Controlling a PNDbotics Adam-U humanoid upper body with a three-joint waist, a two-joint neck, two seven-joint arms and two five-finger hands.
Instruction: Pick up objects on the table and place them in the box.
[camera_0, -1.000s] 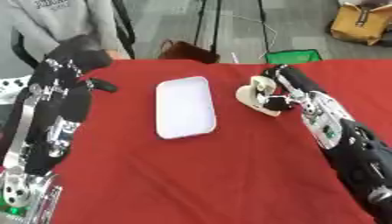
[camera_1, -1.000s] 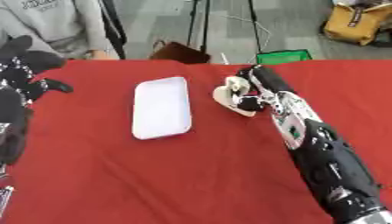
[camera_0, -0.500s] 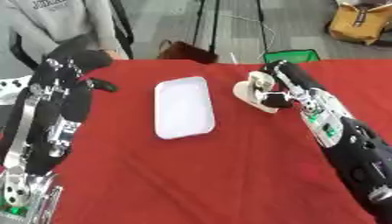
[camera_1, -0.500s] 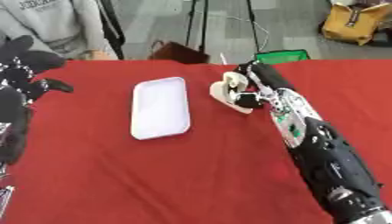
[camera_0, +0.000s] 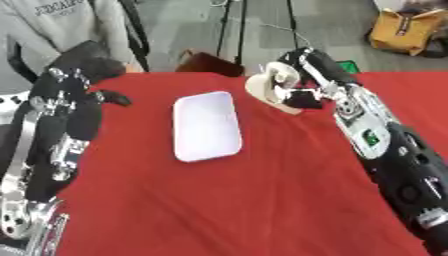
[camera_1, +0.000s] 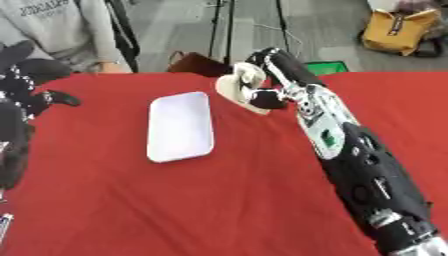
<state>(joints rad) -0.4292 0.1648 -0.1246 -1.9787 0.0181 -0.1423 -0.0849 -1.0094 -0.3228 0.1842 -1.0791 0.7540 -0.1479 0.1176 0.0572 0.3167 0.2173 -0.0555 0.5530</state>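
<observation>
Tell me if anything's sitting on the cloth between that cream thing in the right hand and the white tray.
Nothing visible does. The right hand is curled round the cream object, just right of the white tray. Only bare red tablecloth lies between them. The left hand is off at the tray's left side.

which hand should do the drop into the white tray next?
Right. The right robot hand already has its fingers curled round the cream object, just right of the white tray. The left robot hand holds nothing and sits at the table's left edge.
</observation>
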